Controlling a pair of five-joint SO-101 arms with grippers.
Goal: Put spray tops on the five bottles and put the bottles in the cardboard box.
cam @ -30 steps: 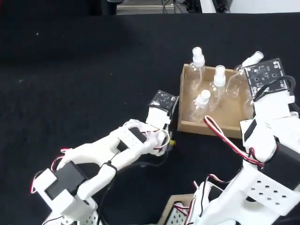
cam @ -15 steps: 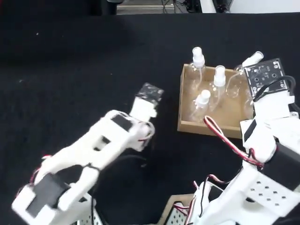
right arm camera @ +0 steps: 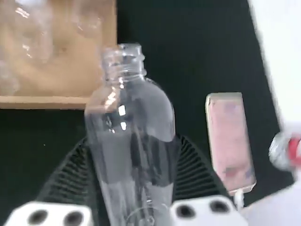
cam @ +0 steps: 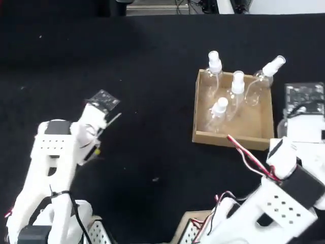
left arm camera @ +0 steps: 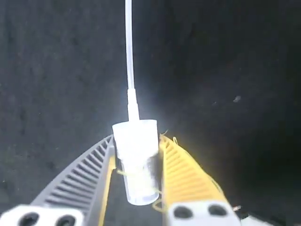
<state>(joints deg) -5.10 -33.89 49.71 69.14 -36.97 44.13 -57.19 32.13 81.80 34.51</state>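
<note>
The left gripper is pinching its fingers tight around the cap of a spray top. The top's thin tube is pointing away over the black table. The right gripper is clasping the belly of an uncapped clear bottle, with the open neck facing the cardboard box. In the high view the cardboard box is holding four bottles already wearing tops, one leaning over its far rim. The left arm is sitting well apart from the box and from the other arm. Judging by this, the last bottle is waiting to be capped. The next move is calling for bringing top and bottle together, threading the tube into the narrow neck, and seating the cap before boxing.
</note>
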